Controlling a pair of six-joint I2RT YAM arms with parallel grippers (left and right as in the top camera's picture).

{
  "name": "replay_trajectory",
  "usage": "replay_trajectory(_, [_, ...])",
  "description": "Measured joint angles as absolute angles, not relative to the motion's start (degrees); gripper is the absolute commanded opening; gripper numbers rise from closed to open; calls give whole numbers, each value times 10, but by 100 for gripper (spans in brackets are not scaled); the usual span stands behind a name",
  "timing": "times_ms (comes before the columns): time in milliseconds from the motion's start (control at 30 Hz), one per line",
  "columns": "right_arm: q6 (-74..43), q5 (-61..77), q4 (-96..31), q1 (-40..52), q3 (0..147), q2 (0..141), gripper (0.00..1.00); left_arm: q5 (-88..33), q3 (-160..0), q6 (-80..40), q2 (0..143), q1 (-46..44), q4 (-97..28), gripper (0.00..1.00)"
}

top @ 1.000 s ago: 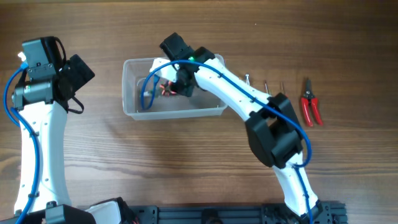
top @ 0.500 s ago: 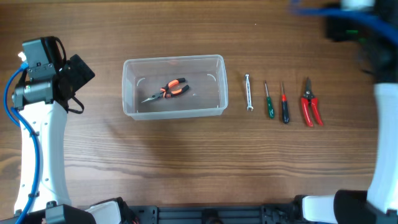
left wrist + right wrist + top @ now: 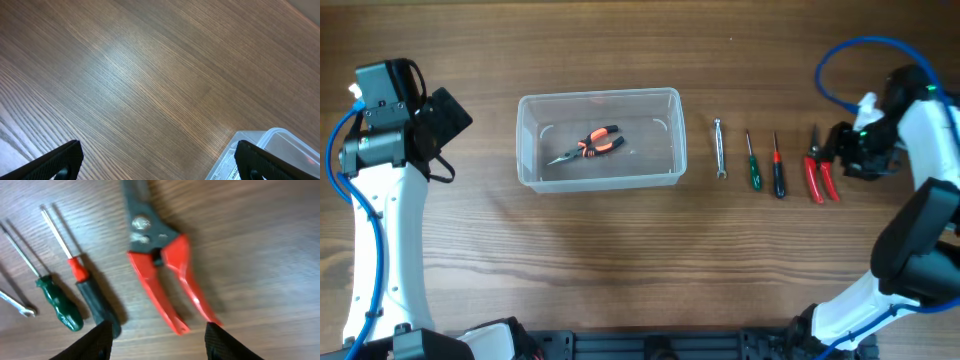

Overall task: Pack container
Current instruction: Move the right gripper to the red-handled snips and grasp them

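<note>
The clear plastic container sits left of centre with orange-handled pliers inside; its corner shows in the left wrist view. Right of it lie a small wrench, a green screwdriver, a red-and-black screwdriver and red-handled cutters. My right gripper is open and empty, hovering just right of the cutters, whose handle ends lie between its fingertips. My left gripper is open and empty over bare table left of the container.
The wooden table carries everything. The two screwdrivers and the wrench tip lie left of the cutters in the right wrist view. My left arm stands along the left edge.
My right arm has left the container, where the pliers now lie, swung out to the right and come down beside the red cutters. The left arm has not moved.
</note>
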State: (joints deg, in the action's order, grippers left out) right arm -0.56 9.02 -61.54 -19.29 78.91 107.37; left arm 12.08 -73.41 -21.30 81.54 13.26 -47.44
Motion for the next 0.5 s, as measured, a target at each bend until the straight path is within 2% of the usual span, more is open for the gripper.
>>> replay_trajectory(100, [11,87,-592,-168,788,1074,54,121,-734,-213,815,133,-474,100])
replay_trajectory(500, [63,25,-544,-112,756,1074,53,121,-734,-213,815,133,-474,100])
